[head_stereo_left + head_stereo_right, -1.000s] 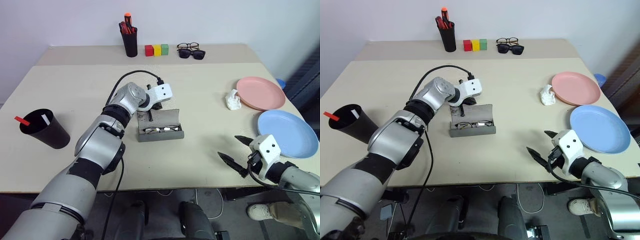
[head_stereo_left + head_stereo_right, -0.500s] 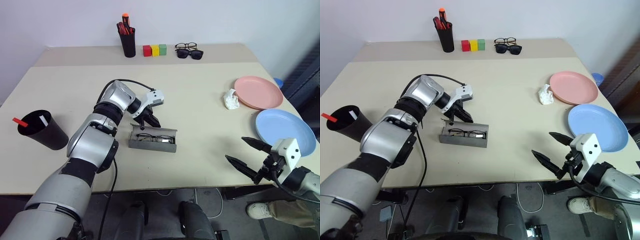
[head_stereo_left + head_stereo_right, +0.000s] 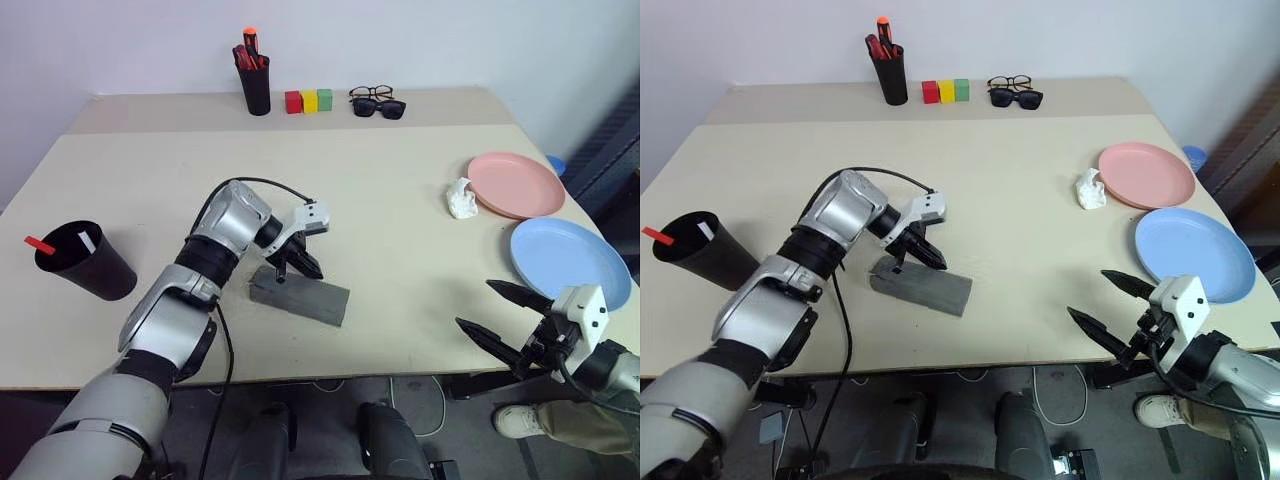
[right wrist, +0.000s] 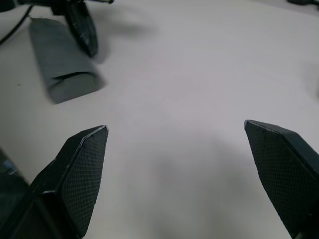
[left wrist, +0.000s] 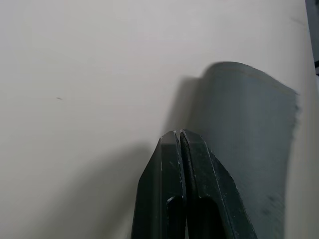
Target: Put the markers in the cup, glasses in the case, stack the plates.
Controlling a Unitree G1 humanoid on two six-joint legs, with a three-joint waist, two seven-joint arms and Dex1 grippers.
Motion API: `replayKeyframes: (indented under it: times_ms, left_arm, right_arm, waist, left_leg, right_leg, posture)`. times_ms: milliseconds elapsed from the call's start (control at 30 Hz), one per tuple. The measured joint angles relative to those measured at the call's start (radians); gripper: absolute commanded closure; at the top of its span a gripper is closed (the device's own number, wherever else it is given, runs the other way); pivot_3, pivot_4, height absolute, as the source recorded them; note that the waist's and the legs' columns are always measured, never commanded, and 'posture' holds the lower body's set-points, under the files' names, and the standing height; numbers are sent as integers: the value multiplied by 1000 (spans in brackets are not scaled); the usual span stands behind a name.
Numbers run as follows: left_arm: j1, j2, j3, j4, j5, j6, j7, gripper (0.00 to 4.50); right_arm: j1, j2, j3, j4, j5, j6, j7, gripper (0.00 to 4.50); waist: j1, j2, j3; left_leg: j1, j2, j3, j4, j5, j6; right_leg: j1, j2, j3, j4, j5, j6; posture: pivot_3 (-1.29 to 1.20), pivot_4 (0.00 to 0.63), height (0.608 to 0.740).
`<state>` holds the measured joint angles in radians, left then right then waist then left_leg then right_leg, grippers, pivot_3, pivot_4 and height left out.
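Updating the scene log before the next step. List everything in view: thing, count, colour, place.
case: 1, grey, closed, table centre-front
cup: 1, black, left edge
markers: 2, red and white, in the cup
plates: 2, pink and blue, right side, side by side, unstacked
crumpled tissue: 1, white, beside pink plate
pen pot: 1, black, red-orange pens, far edge
blocks: 3, red, yellow, green, far edge
spare glasses: 2 pairs, black, far edge
left gripper: fingers shut, at the case
right gripper: fingers open, front right

glasses hidden inside the shut case [image 3: 300,294], markers [image 3: 62,242] mostly sunk in the cup [image 3: 85,260]
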<state>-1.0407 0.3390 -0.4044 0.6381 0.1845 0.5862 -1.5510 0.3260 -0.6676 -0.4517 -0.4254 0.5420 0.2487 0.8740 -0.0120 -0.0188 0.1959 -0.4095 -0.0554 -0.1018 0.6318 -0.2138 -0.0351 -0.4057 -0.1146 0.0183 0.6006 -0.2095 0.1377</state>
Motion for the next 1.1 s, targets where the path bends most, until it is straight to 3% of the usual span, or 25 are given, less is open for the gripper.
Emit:
replayKeyframes:
  times_ms: [100, 233, 400, 500, 733, 767, 933, 1033, 1100]
  left_arm:
    - [7, 19, 28, -58, -37, 8, 37, 4454]
    - [9, 14, 159, -161, -140, -14, 127, 4454]
    - [44, -14, 240, -396, -277, 13, 203, 4454]
    - [107, -31, 215, -501, -330, 60, 208, 3641]
    - [155, -31, 130, -592, -373, 134, 266, 311]
    - [155, -30, 122, -603, -375, 139, 275, 77]
    - [156, -21, 100, -630, -391, 146, 313, 77]
    - [156, -16, 89, -651, -399, 153, 332, 0]
    - [156, -14, 82, -662, -413, 165, 342, 0]
  right_arm:
    - [-46, -1, 2, 38, -25, 30, -59, 0]
    - [-108, -4, 2, 105, -69, 70, -148, 0]
    - [-175, -34, 11, 238, -152, 110, -221, 0]
    - [-214, -46, 28, 328, -197, 117, -243, 0]
    - [-311, -59, 90, 490, -266, 109, -249, 0]
    - [-327, -60, 92, 509, -269, 108, -249, 0]
    - [-399, -61, 112, 588, -288, 93, -245, 0]
    - [-437, -65, 123, 631, -294, 92, -235, 847]
    - [-454, -65, 130, 651, -293, 96, -223, 1766]
  waist:
    - [1, 0, 0]
    - [3, 0, 0]
    - [3, 1, 0]
    - [0, 1, -1]
    - [-3, 2, -1]
    - [-3, 2, -1]
    - [-3, 2, -1]
    - [-3, 2, -1]
    - [-2, 2, -1]
  left_leg:
    - [0, 0, 0, 0, 0, 0]
    - [-1, 0, -1, 0, 0, 0]
    - [0, -1, 0, 0, 0, 0]
    - [1, -1, 1, 0, 0, 0]
    - [2, -1, 2, 0, 0, 0]
    - [2, -1, 2, 0, 0, 0]
    - [2, -1, 2, 0, 0, 0]
    - [2, -1, 2, 1, 0, 0]
    - [2, -1, 2, 1, 0, 0]
  right_leg:
    - [0, 0, 0, 0, 0, -1]
    - [0, -1, 0, -1, 1, -2]
    - [0, -2, 0, -1, 2, 2]
    - [0, -2, 0, 1, 2, 1]
    - [0, -1, 1, 2, 1, -1]
    - [1, -1, 1, 2, 1, -1]
    - [1, -1, 1, 2, 1, -1]
    - [1, -1, 1, 2, 1, -1]
    - [2, -1, 1, 2, 1, -1]
  posture:
    - [0, 150, 740]
    - [0, 150, 740]
    - [0, 150, 740]
    - [0, 150, 740]
    - [0, 150, 740]
    - [0, 150, 740]
    - [0, 150, 740]
    - [0, 150, 740]
    - [0, 150, 740]
